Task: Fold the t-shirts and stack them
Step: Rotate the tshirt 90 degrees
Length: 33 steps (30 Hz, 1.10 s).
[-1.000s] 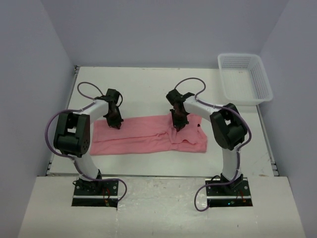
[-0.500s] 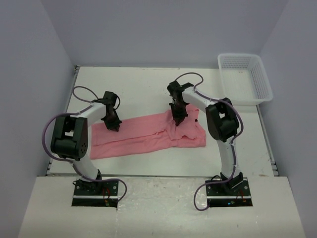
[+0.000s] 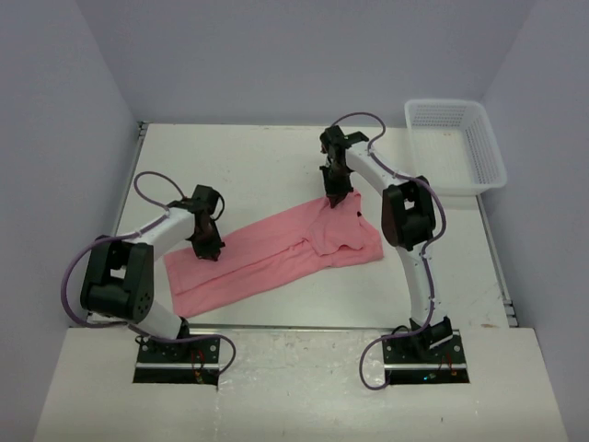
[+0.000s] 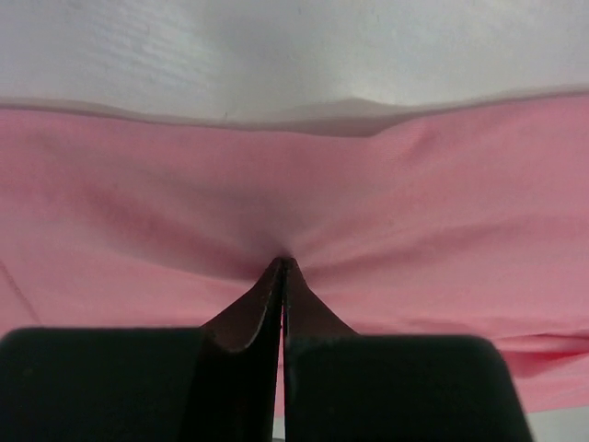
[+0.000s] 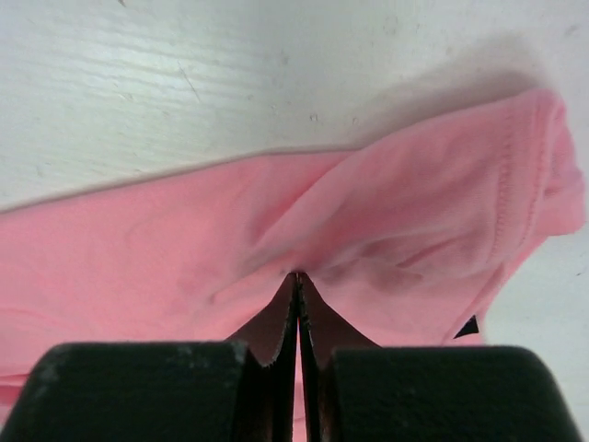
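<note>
A salmon-pink t-shirt (image 3: 276, 253) lies folded into a long band, slanting from near left to far right across the white table. My left gripper (image 3: 208, 250) is shut on the t-shirt's upper edge near its left end; in the left wrist view the closed gripper (image 4: 282, 262) pinches the t-shirt (image 4: 414, 203), with creases fanning from the tips. My right gripper (image 3: 333, 201) is shut on the t-shirt's far right end; the right wrist view has the gripper (image 5: 296, 275) pinching bunched t-shirt (image 5: 414, 230) fabric beside a hemmed sleeve.
A white plastic mesh basket (image 3: 479, 170) stands at the far right corner of the table (image 3: 248, 166). Grey walls close in the left, back and right sides. The right arm's elbow (image 3: 405, 214) hangs over bare table to the right of the shirt.
The right gripper dragged its end of the shirt toward the far side while the left gripper came nearer, so the band turned from level to slanted. Both stayed shut.
</note>
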{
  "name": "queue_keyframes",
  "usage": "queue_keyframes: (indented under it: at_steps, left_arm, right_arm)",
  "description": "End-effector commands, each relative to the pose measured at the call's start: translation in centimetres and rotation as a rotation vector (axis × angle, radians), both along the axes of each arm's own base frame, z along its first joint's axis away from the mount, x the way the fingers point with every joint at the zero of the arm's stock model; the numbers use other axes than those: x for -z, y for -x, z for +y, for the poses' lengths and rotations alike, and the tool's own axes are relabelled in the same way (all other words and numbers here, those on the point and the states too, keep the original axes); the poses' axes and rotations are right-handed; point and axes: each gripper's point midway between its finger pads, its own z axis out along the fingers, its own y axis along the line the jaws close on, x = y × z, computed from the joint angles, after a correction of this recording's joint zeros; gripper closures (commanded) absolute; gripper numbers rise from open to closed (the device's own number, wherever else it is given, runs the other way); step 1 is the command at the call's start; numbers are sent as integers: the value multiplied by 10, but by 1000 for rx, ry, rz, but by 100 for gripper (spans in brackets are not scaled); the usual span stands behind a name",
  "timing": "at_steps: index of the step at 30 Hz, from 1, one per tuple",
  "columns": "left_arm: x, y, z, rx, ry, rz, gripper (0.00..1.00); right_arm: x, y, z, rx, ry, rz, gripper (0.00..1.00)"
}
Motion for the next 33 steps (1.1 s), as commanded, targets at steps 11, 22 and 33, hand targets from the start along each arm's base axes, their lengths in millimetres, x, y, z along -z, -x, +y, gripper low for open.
queue_keyframes:
  at_steps: [11, 22, 33]
  left_arm:
    - [-146, -86, -83, 351, 181, -525, 100]
    - [-121, -84, -238, 853, 804, -402, 100]
    - [-108, -98, -339, 1030, 835, -367, 100]
  right_arm:
    - [-228, -16, -16, 111, -122, -583, 94]
    - [-245, 120, -73, 183, -178, -643, 100]
    - [-202, 188, -81, 145, -235, -548, 100]
